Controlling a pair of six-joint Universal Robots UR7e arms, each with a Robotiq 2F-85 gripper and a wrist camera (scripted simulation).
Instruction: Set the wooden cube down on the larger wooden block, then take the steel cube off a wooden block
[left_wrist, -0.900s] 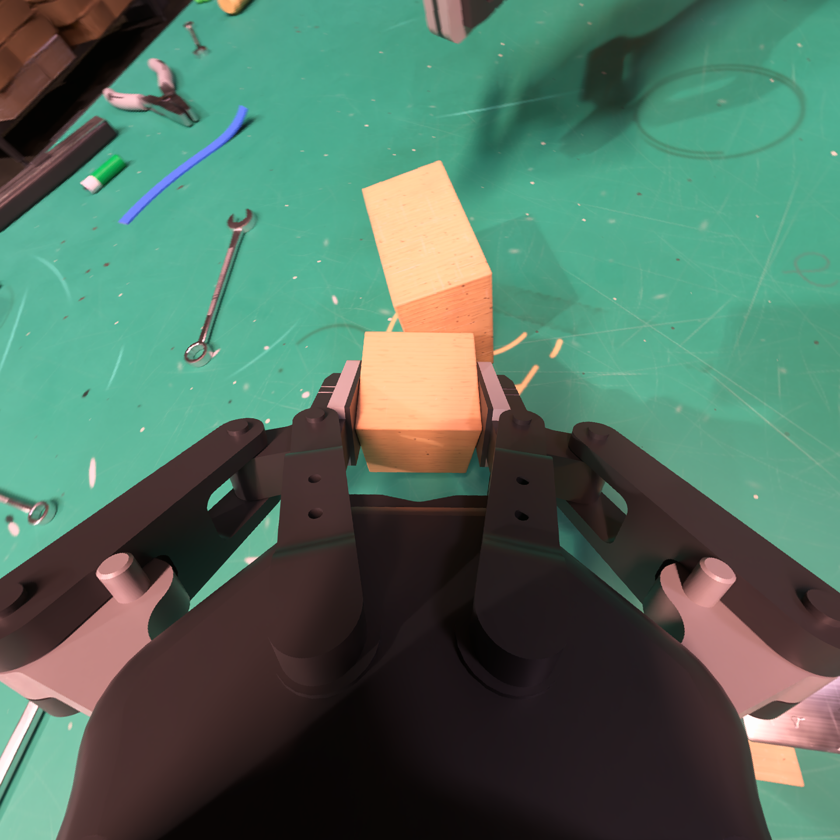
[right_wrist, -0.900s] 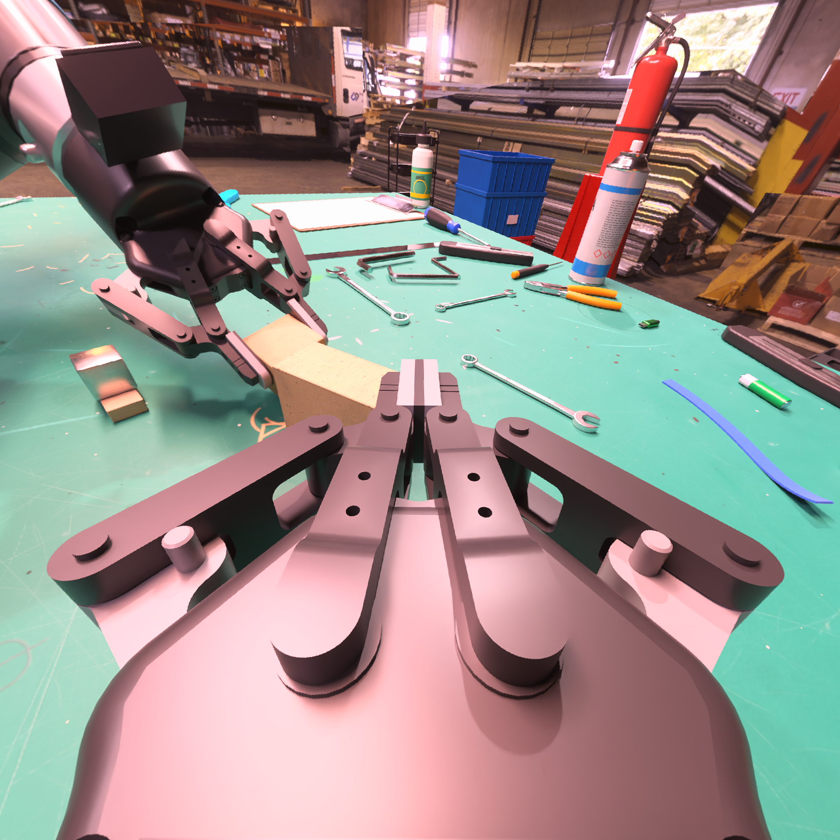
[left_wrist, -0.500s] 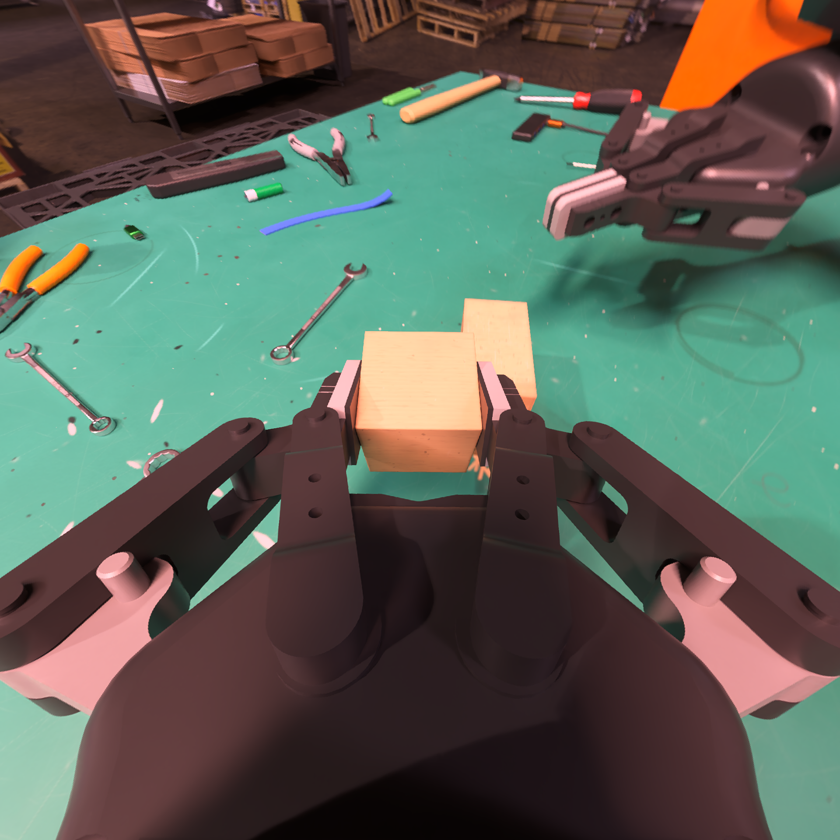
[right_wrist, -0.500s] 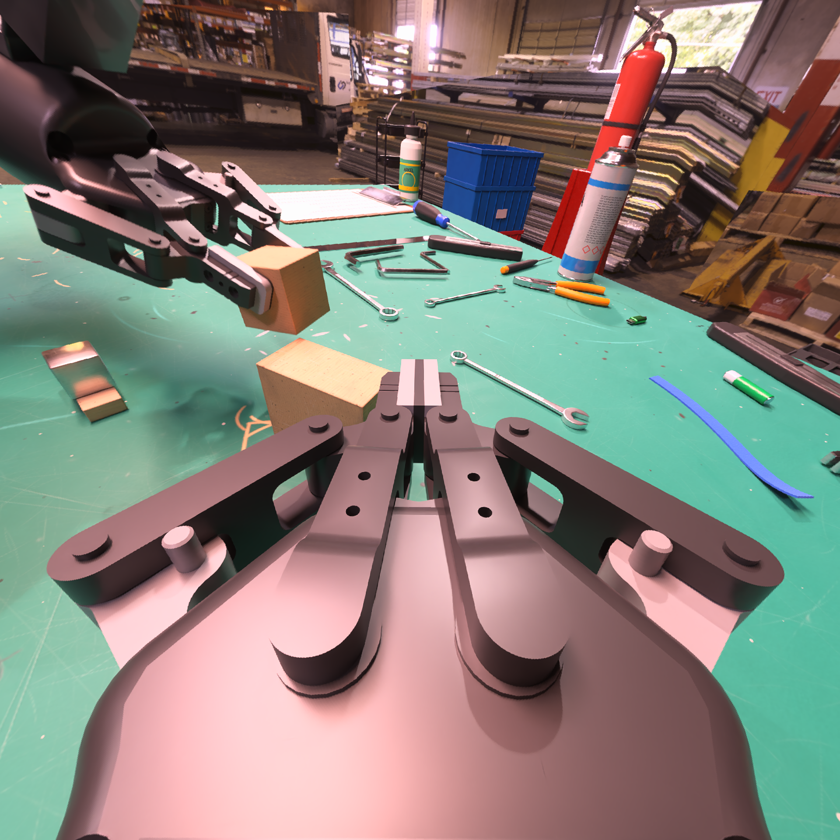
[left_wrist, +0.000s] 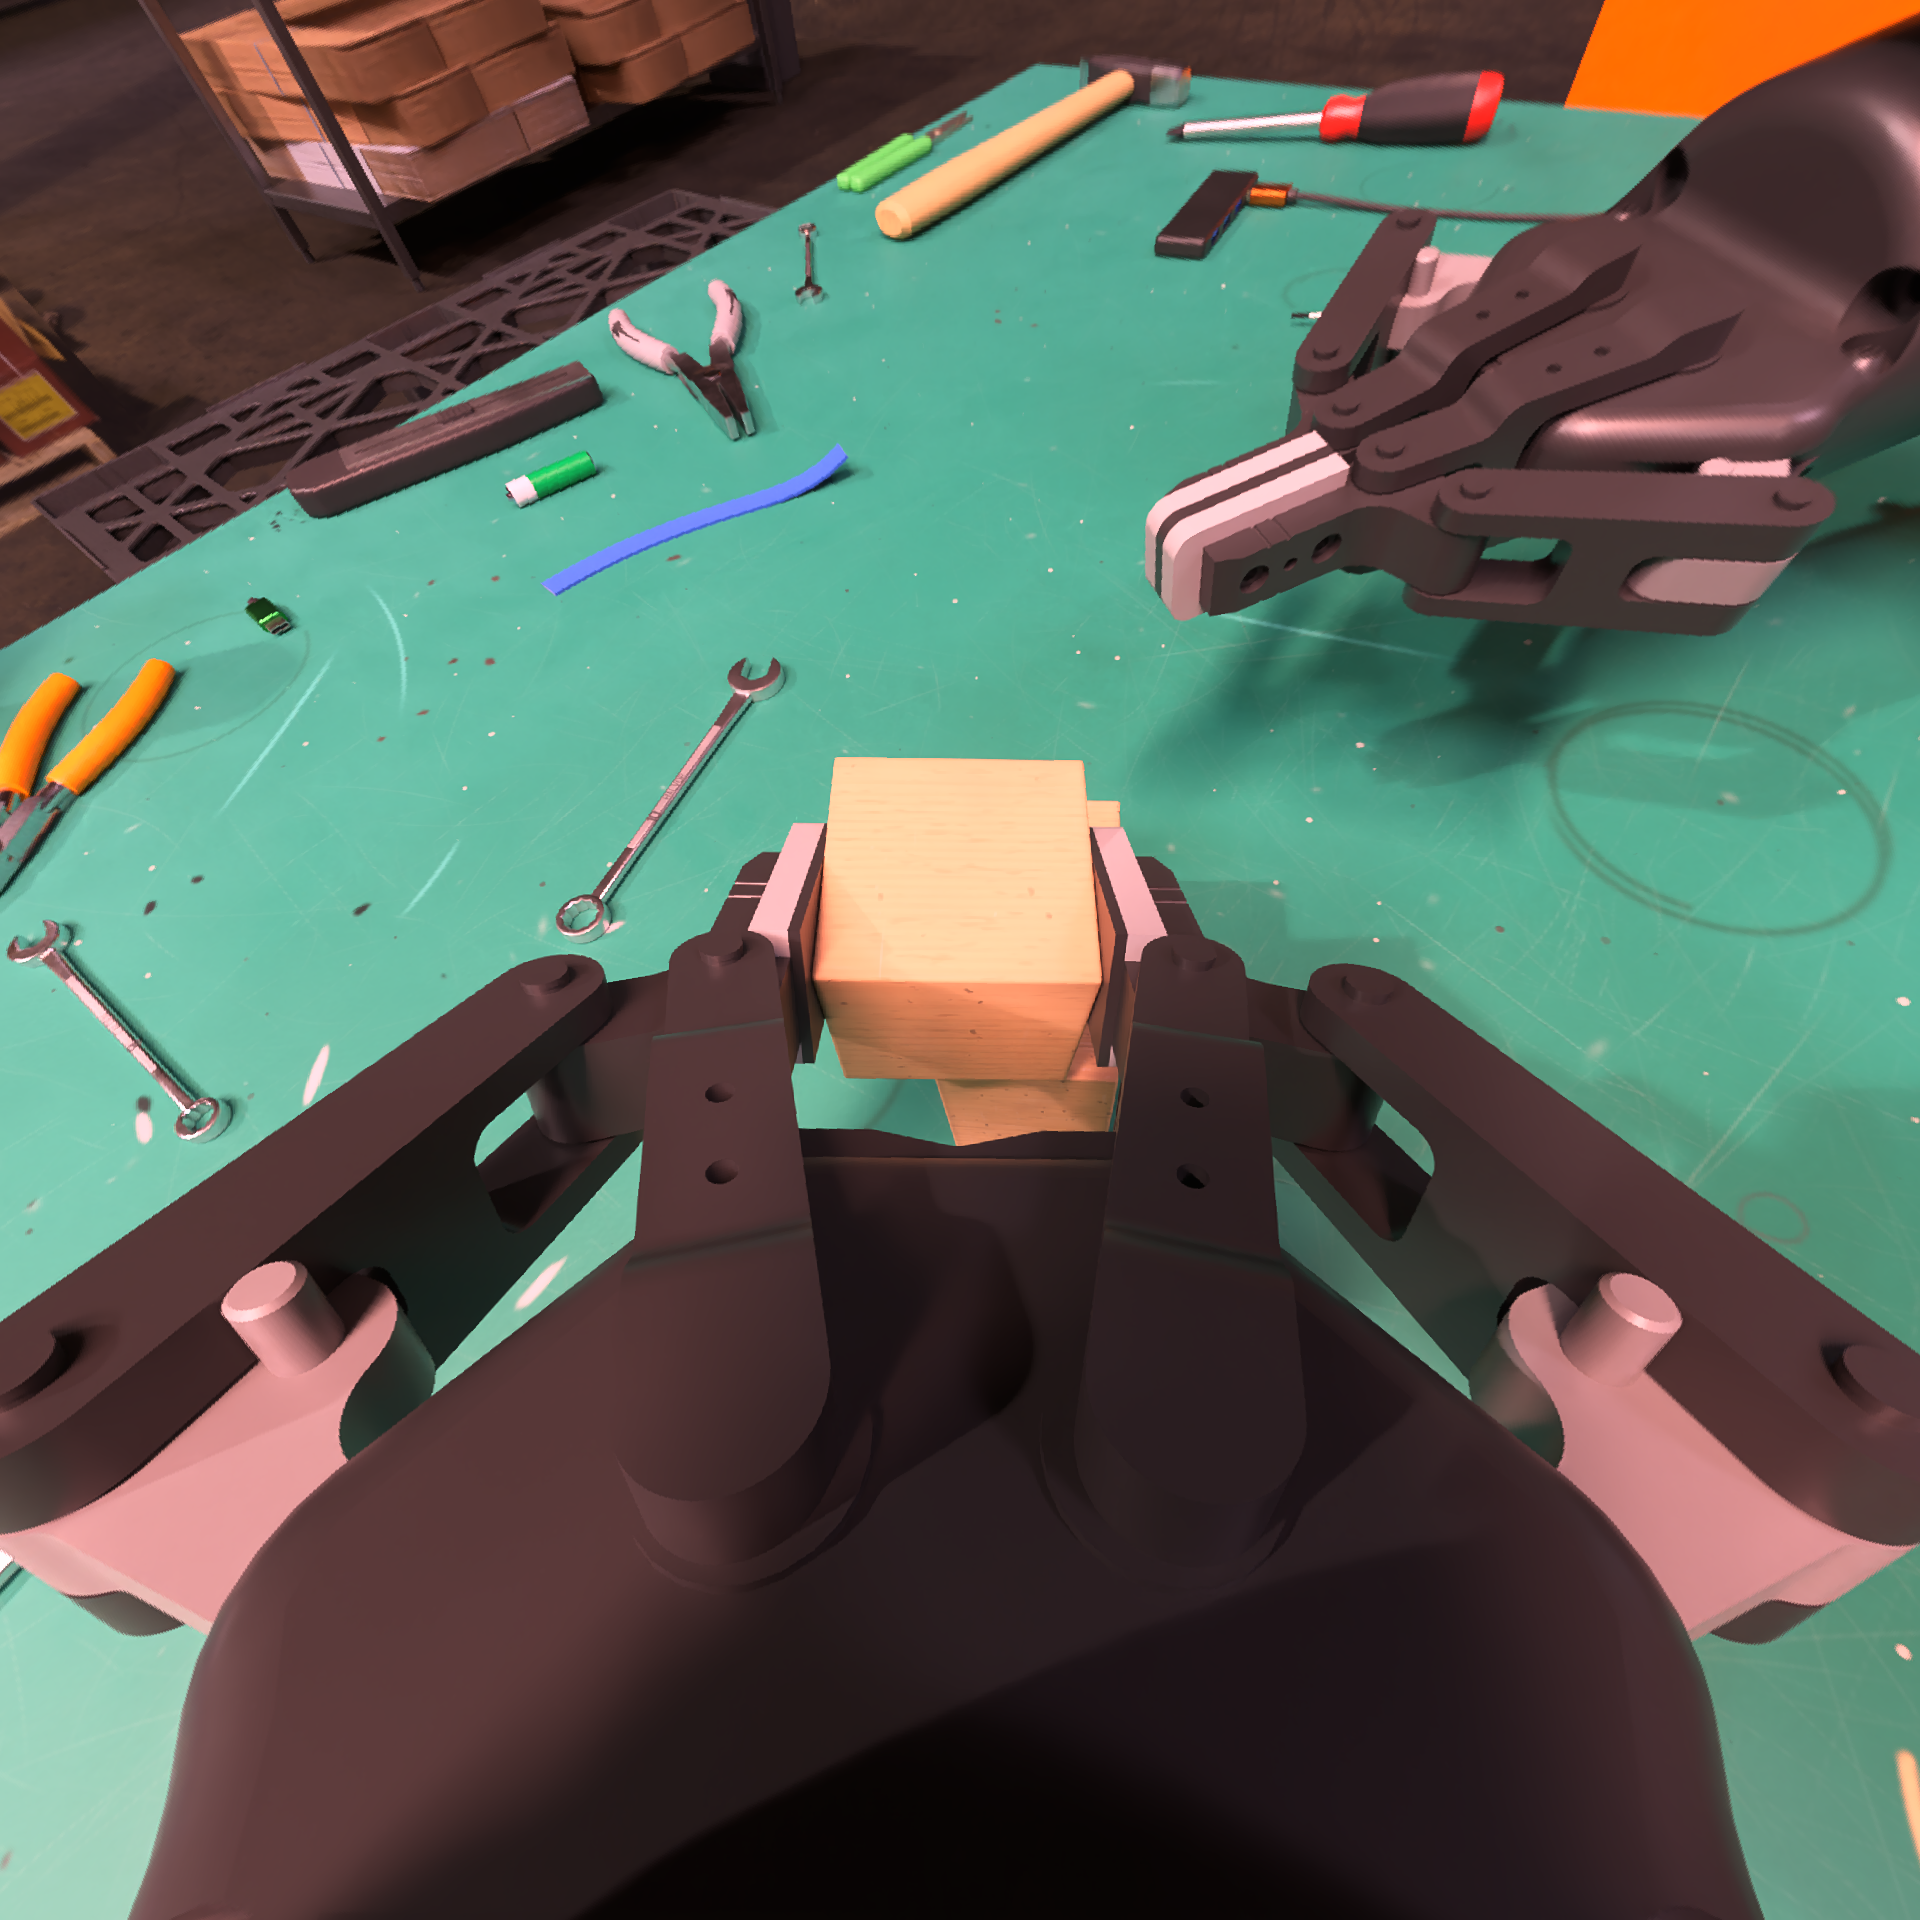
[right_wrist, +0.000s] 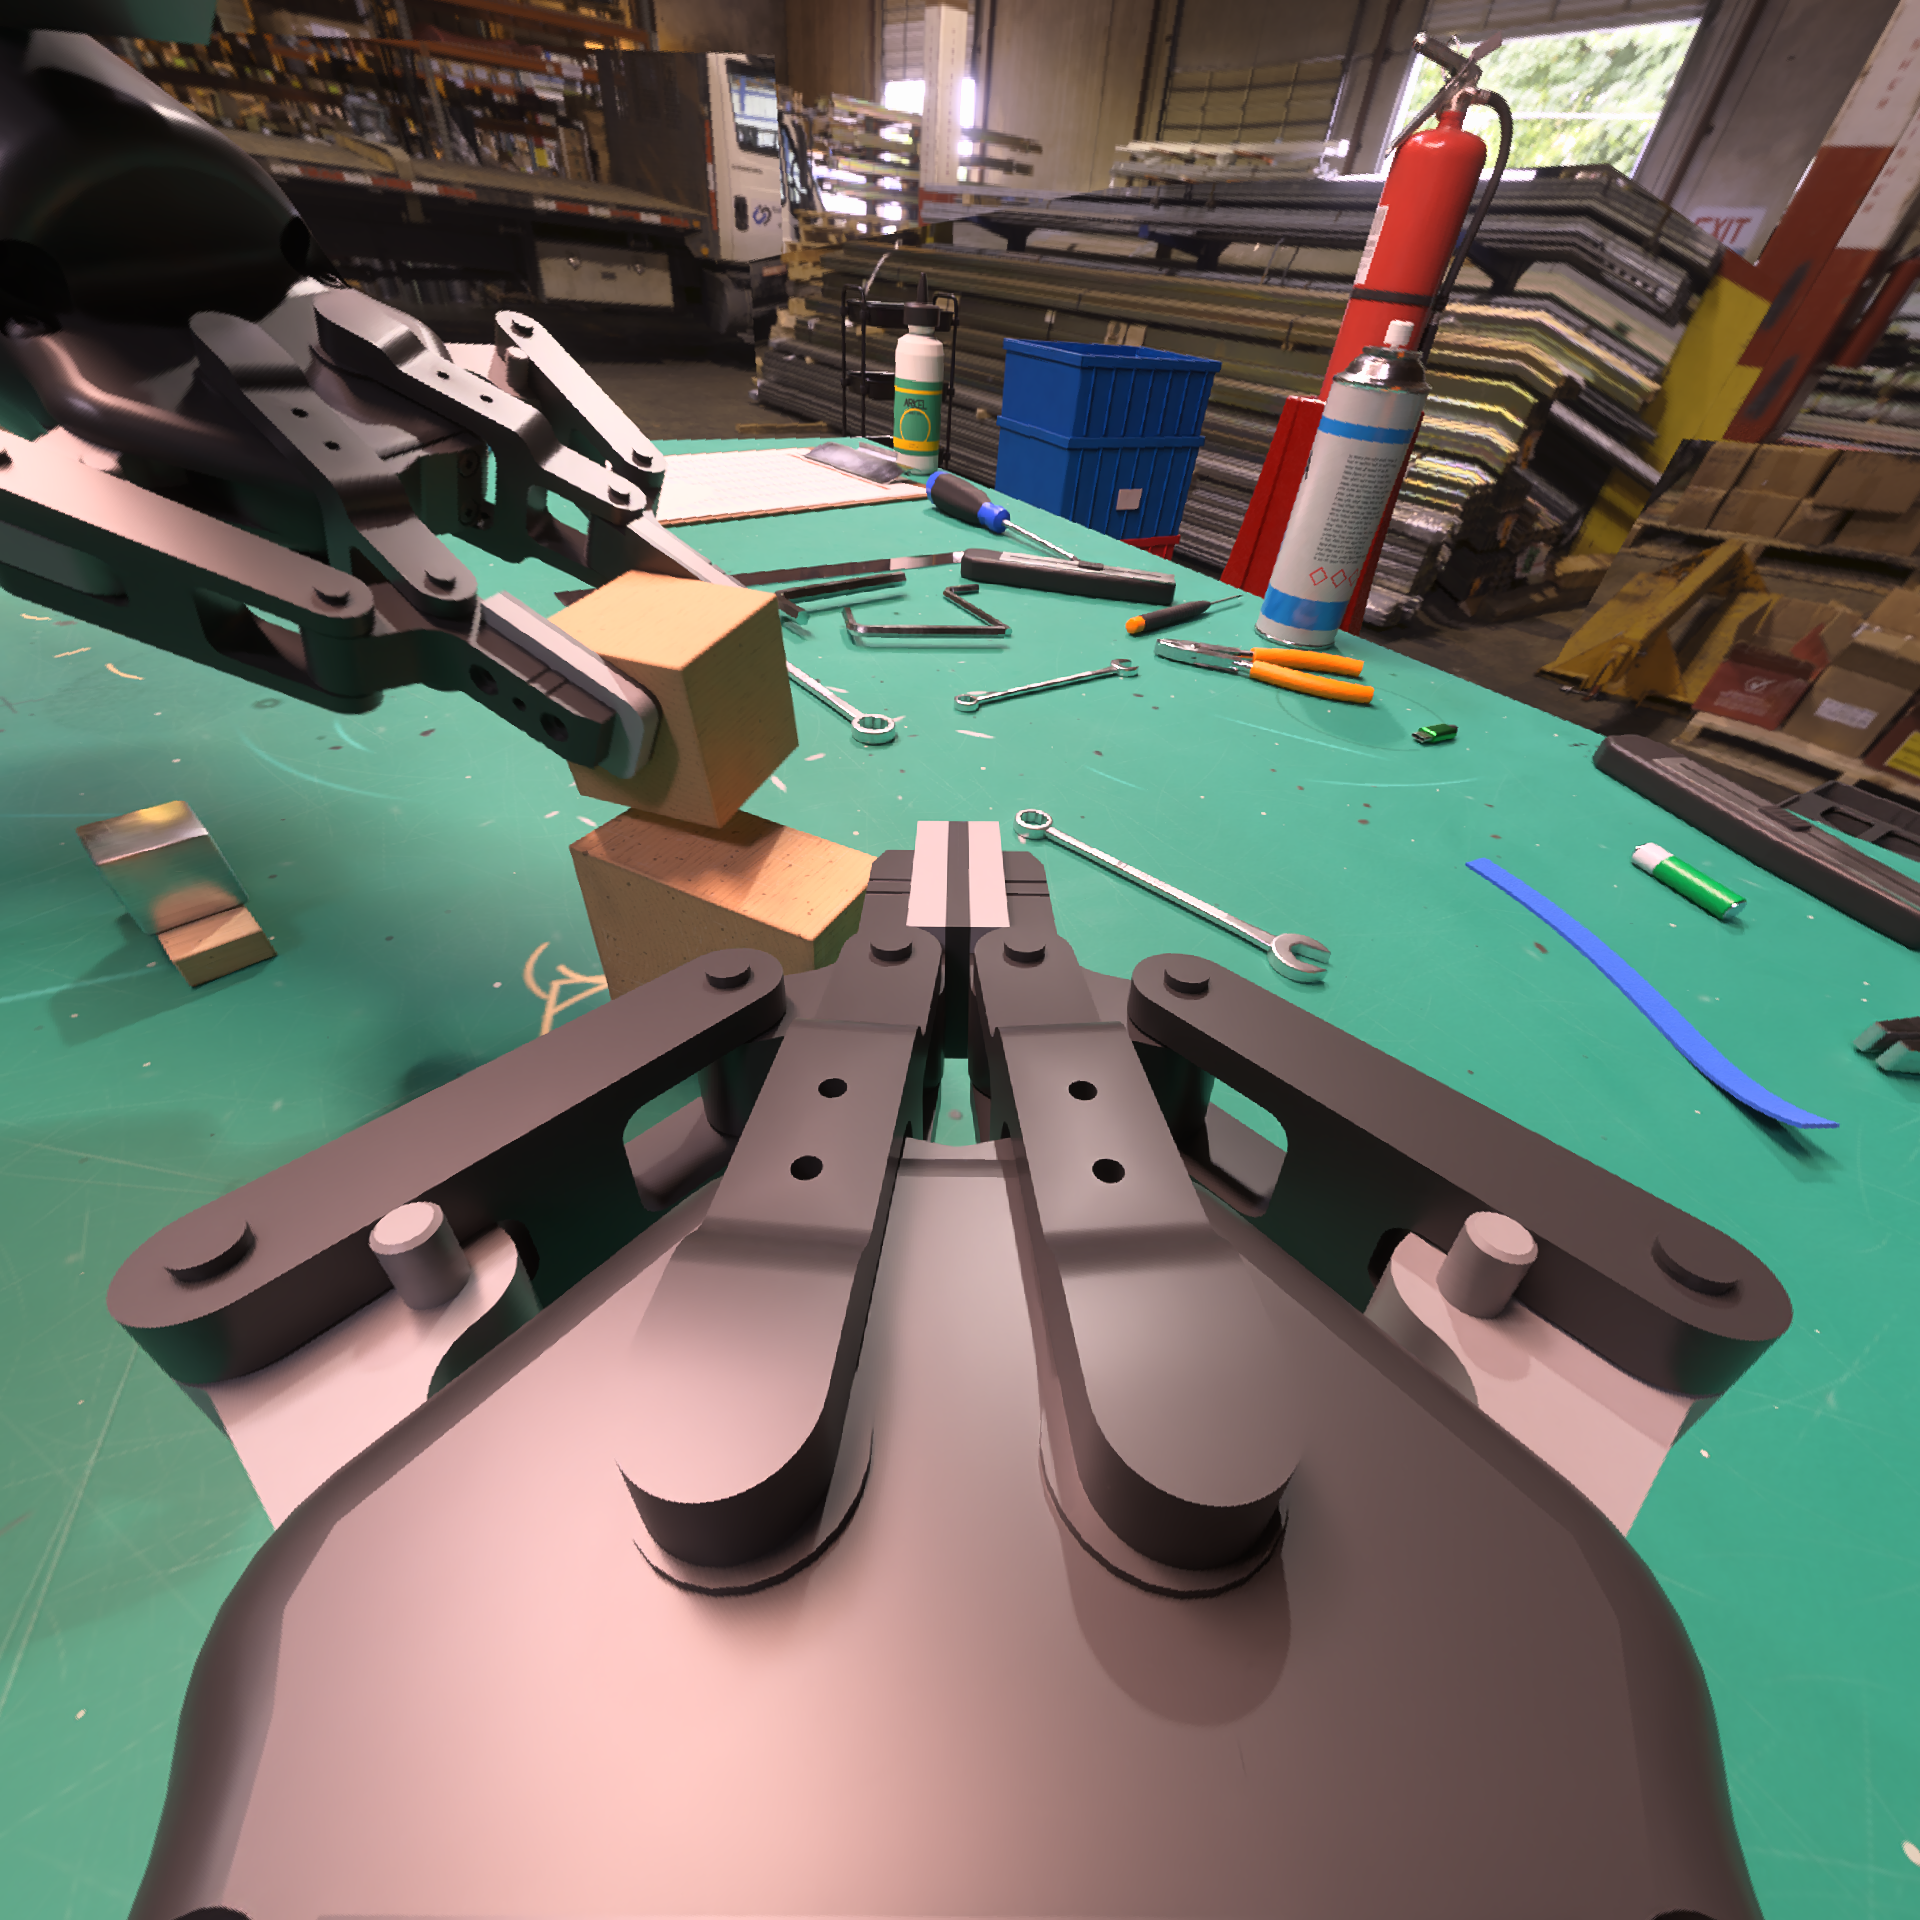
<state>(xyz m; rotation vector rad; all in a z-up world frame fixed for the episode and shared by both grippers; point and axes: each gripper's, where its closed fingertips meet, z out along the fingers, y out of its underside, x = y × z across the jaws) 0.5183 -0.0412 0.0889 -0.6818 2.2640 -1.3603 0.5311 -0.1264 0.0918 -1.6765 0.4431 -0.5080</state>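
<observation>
My left hand (left_wrist: 956, 925) is squeezing the wooden cube (left_wrist: 958, 904) by two sides. The cube is tilting, one bottom corner right over the larger wooden block (right_wrist: 717, 896); I cannot tell if they are touching. My cube is hiding most of that block in my left wrist view. My right hand (right_wrist: 958, 873) is pressed shut on nothing, just beside the block. The steel cube (right_wrist: 156, 862) is sitting on a small wooden block (right_wrist: 213, 940), well apart on the green worktop (right_wrist: 1455, 1039), with open room around it. A wrench (right_wrist: 1164, 894) is lying near my right hand.
</observation>
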